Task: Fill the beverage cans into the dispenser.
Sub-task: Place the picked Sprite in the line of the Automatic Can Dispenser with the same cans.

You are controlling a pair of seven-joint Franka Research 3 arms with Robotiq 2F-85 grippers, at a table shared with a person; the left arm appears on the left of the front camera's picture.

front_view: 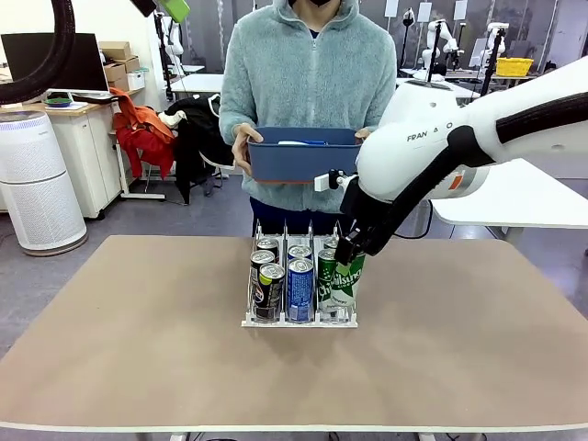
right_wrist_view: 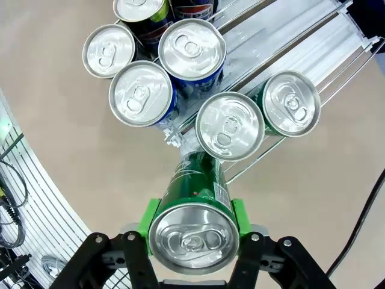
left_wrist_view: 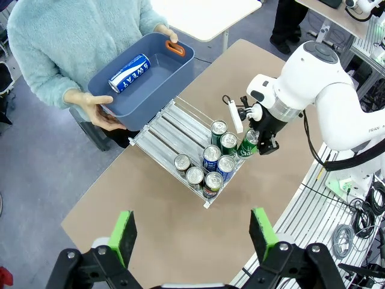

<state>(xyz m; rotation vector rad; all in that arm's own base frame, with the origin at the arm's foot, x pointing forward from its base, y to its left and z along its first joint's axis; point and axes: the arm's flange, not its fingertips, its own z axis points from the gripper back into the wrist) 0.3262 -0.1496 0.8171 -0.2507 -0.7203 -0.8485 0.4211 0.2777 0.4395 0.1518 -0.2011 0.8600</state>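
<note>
Seven slim aluminium beverage cans with silver tops stand upright at the robot-side end of the dispenser. The dispenser is a three-lane rack of clear plastic dividers and thin wire on a white base, set at the middle of the tan table. Three black-and-green cans occupy the lane on the robot's left, two blue cans the middle lane and two green cans the right lane. The far halves of the lanes are bare.

An eighth, a green can with white script, hangs tilted at the front end of the right lane, just beside the two green cans; whether its base touches the rack cannot be told. The right gripper has its green pads closed against this can's sides near the top.

Beyond the far table edge a person's hands hold a dark blue rectangular plastic bin with an orange handle. One blue can with white lettering lies on its side in the bin. The left gripper hangs high above the table, fingers spread wide, nothing between them.
</note>
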